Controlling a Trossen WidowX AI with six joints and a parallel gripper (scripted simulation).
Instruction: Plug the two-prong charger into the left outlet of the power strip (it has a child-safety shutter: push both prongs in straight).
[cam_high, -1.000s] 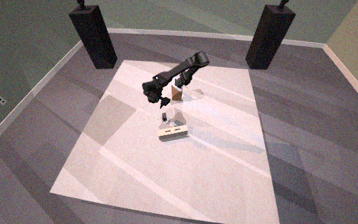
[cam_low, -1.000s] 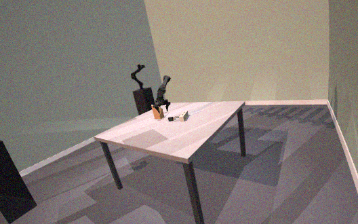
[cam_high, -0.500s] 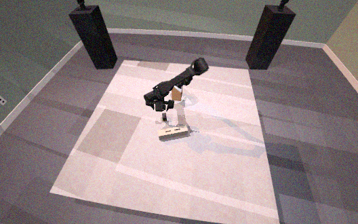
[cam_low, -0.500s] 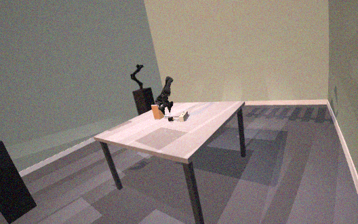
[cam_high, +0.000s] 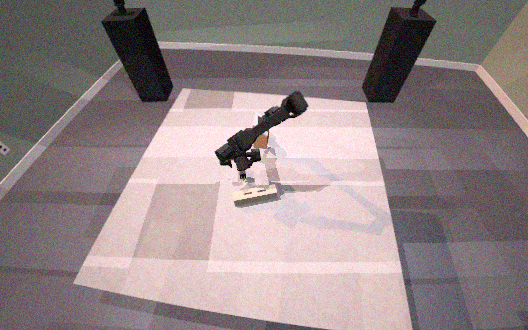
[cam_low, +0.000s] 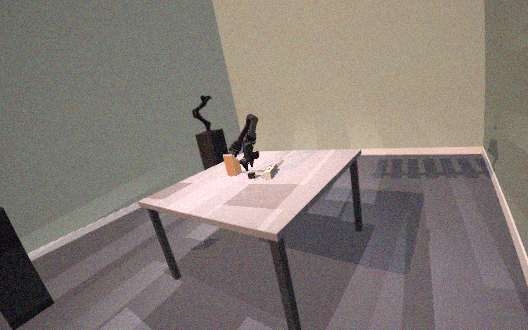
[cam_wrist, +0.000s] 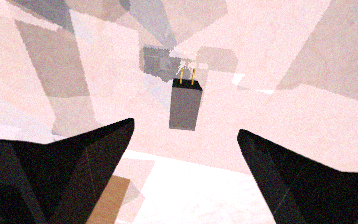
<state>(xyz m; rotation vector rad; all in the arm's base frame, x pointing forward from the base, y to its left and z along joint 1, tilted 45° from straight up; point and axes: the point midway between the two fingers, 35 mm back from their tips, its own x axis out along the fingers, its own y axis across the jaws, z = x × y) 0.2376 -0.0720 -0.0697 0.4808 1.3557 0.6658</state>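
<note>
Charger (cam_wrist: 184, 107) on pale patchwork table (cam_high: 310, 240), apparently flat, greenish walls (cam_low: 350, 70).

charger (cam_wrist: 185, 107) body: matt dark grey, plastic-looking, smooth. prongs (cam_wrist: 187, 76): thin yellowish metal, brass-like. power strip (cam_high: 255, 194): matt cream plastic look. surface (cam_high: 310, 240): pale pinkish patchwork, flat matt finish, smooth. gripper (cam_wrist: 182, 165) fingers: matt black, no shine. orange-brown block (cam_low: 231, 164): wood-like, matt.
</note>
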